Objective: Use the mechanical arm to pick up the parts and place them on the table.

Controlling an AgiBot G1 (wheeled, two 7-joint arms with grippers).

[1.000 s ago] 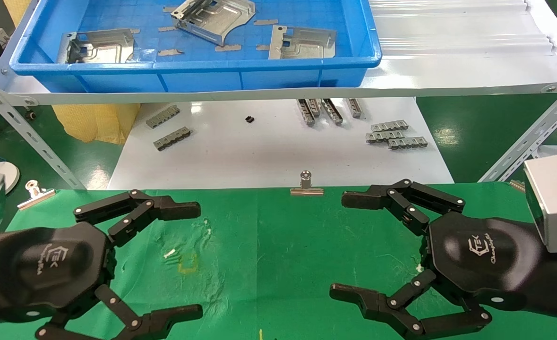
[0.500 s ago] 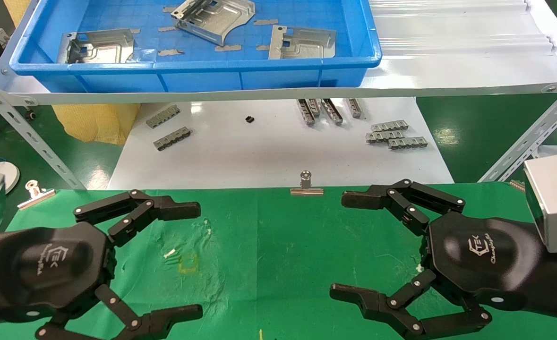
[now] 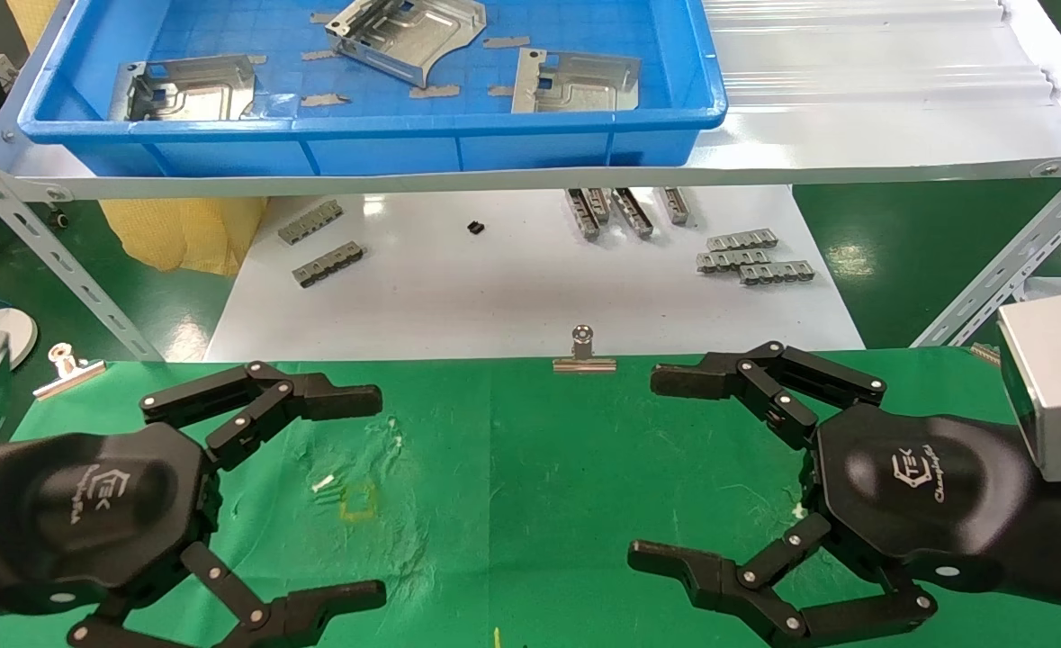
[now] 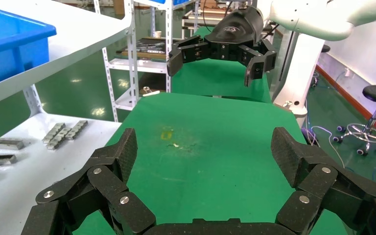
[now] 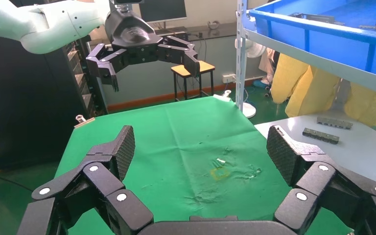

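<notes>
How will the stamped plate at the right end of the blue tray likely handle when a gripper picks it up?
The right-hand part looks like thin sheet metal, so probably stiff and light. It lies flat on the blue tray floor, so getting fingers under it may be awkward; its bent edge seems the better grip. The shiny surface may slip. Both the left gripper and right gripper hang open over the table.

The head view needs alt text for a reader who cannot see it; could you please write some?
Two open black grippers, left and right, hover over a green table. Beyond, three metal parts lie in a blue tray on a white shelf.
</notes>
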